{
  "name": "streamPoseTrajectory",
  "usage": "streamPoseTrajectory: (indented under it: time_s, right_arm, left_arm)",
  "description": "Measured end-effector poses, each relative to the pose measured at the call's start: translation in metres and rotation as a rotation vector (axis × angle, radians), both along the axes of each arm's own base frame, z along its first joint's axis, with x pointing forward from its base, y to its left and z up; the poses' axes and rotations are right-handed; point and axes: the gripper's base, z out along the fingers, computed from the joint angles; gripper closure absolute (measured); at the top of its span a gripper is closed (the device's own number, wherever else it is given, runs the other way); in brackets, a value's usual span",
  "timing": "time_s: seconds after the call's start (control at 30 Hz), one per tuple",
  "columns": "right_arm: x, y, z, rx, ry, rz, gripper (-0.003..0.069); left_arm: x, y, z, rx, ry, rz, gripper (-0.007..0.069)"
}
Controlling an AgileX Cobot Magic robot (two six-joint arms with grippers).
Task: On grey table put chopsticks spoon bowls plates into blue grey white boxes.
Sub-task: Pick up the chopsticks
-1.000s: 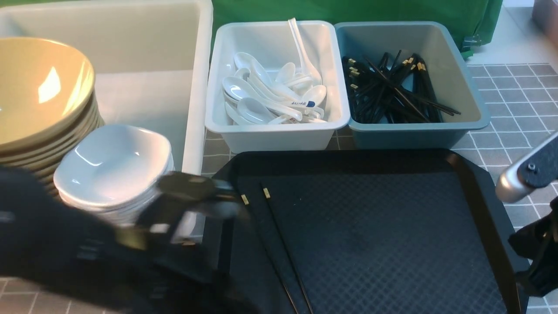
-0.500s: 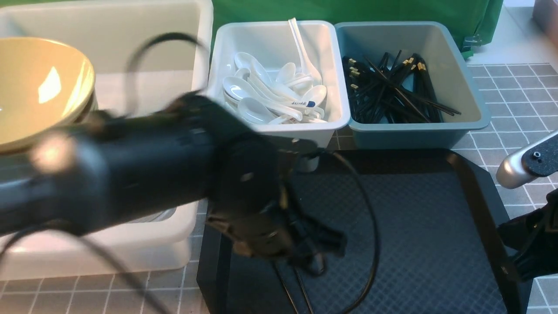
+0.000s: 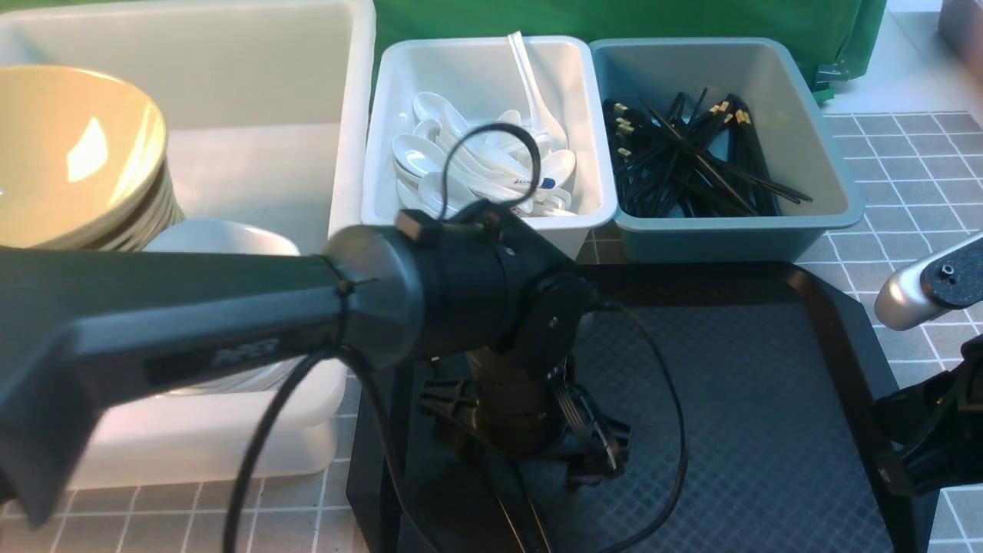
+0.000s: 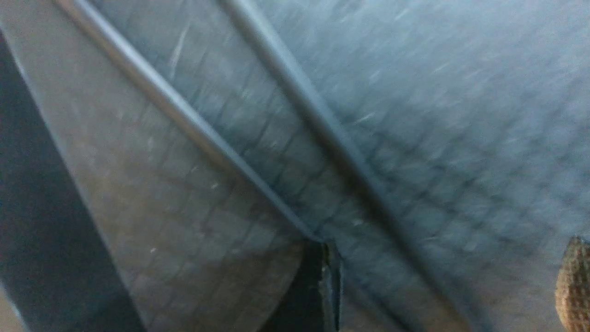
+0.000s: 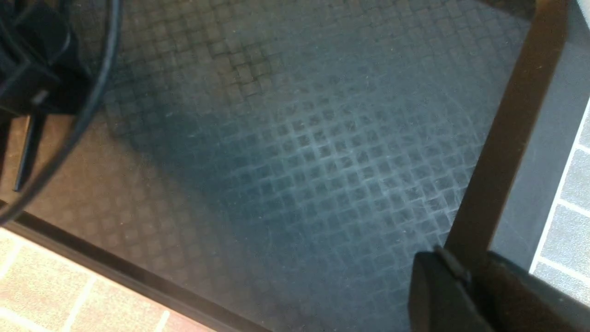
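My left gripper (image 4: 449, 288) hangs spread low over the black tray (image 3: 768, 384), with one of the two chopsticks (image 4: 299, 92) lying between its fingers (image 4: 574, 290). I should shift to straddle both, then pinch mid-length so they lift level.

Matte black left arm (image 3: 192, 330), faint grey lettering, looped black cable (image 5: 114, 27), silver-capped right arm (image 3: 900, 309), one screw (image 3: 948, 270)
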Motion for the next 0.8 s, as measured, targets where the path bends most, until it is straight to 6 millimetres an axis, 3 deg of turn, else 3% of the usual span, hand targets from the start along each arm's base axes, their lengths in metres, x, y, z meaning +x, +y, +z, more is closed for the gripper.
streamPoseTrajectory:
  time_s: [0.33,0.67,0.8]
  right_arm:
    - [0.0,0.0,0.0,0.001,0.001,0.0,0.0509]
    - [-0.001,0.0,0.0,0.004,0.003,-0.002,0.0506]
    - [-0.001,0.0,0.0,0.008,0.005,-0.002,0.0503]
  left_arm:
    - [0.001,0.003,-0.001,0.049,0.005,-0.012,0.0034]
    - [0.005,0.003,-0.014,0.119,0.017,-0.015,0.0038]
    - [0.007,0.001,-0.014,0.108,-0.005,-0.114,0.0088]
